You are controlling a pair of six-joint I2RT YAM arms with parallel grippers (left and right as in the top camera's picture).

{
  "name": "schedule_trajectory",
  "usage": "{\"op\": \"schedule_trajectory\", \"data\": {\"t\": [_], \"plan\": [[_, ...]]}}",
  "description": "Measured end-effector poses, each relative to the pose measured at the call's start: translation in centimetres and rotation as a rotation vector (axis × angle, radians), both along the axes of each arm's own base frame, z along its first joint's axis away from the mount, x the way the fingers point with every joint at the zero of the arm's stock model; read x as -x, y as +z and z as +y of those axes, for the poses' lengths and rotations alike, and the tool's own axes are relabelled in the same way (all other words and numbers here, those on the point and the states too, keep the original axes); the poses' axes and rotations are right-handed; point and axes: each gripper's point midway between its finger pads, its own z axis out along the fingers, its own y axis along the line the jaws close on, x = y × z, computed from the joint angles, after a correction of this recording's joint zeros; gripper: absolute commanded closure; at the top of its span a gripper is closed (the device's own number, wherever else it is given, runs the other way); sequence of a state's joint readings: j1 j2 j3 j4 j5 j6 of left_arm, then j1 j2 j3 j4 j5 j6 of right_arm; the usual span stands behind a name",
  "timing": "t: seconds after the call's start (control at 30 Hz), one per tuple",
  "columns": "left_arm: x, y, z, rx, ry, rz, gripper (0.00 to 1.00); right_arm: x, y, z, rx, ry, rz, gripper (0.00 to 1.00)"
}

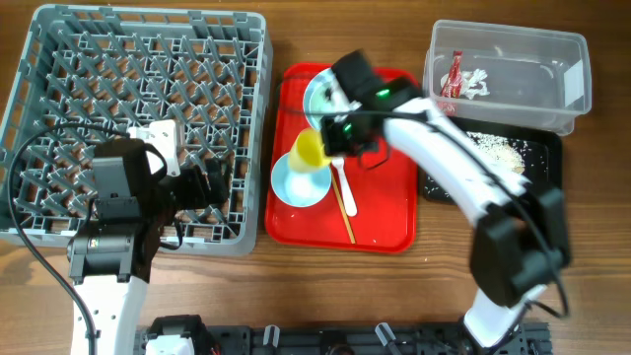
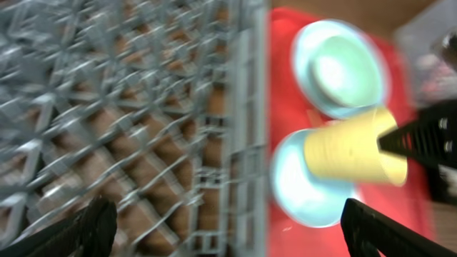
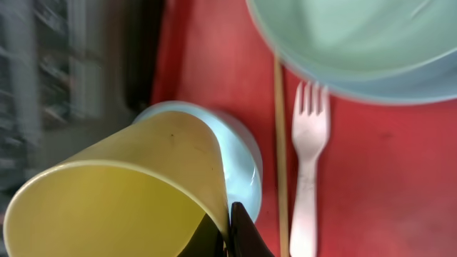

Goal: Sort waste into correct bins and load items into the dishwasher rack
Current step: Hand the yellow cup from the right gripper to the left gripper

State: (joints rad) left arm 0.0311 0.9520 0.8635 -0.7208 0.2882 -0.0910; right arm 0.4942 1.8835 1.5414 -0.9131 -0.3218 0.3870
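Between the right gripper's (image 3: 232, 228) clamped fingertips sits the yellow cup's (image 3: 128, 185) rim, tilted just beyond the saucer (image 3: 246, 160), seemingly raised for the rack (image 2: 246, 107). Opposite, the left gripper (image 2: 232, 232) gapes wide, empty.

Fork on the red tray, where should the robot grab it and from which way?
Grip the fork by its thin handle, coming straight down from above, fingers across its width. It lies flat on the tray, so nothing can get under it from the side. The chopstick lies close beside it, so one finger likely has to slip between them.
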Motion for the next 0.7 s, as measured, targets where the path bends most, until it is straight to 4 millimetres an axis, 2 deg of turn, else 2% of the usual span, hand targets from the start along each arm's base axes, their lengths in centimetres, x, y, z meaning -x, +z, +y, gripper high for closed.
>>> {"op": "schedule_trajectory", "data": {"t": [0.03, 0.07, 0.17, 0.23, 0.3, 0.47, 0.57, 0.7], "plan": [[-0.2, 0.4, -0.5, 0.024, -0.018, -0.016, 0.0, -0.5, 1.3, -0.4, -0.03, -0.013, -0.024, 0.96], [-0.6, 0.9, -1.1, 0.061, -0.035, -0.037, 0.0, -1.3, 3.6, -1.2, -0.078, -0.033, -0.067, 0.96], [-1.6, 1.9, -2.3, 0.144, -0.064, -0.074, 0.0, -2.3, 7.9, -2.7, -0.18, -0.071, -0.134, 0.96], [-2.4, 2.5, -3.2, 0.209, -0.09, -0.092, 0.0, -2.6, 10.0, -3.3, -0.254, -0.076, -0.153, 0.96], [-3.2, 3.3, -4.5, 0.283, -0.139, -0.113, 0.0, -2.5, 11.1, -3.3, -0.332, -0.057, -0.144, 0.96], [-4.5, 5.9, -7.8, 0.457, -0.339, -0.2, 0.02, -1.5, 13.8, -1.4, -0.541, 0.051, -0.118, 0.96], [-4.1, 8.0, -9.7, 0.546, -0.511, -0.267, 0.03, -0.5, 15.6, -0.2, -0.654, 0.124, -0.104, 0.96], [-3.1, 9.5, -10.8, 0.603, -0.658, -0.319, 0.02, 0.9, 17.7, 0.8, -0.787, 0.211, -0.077, 0.96]]}}
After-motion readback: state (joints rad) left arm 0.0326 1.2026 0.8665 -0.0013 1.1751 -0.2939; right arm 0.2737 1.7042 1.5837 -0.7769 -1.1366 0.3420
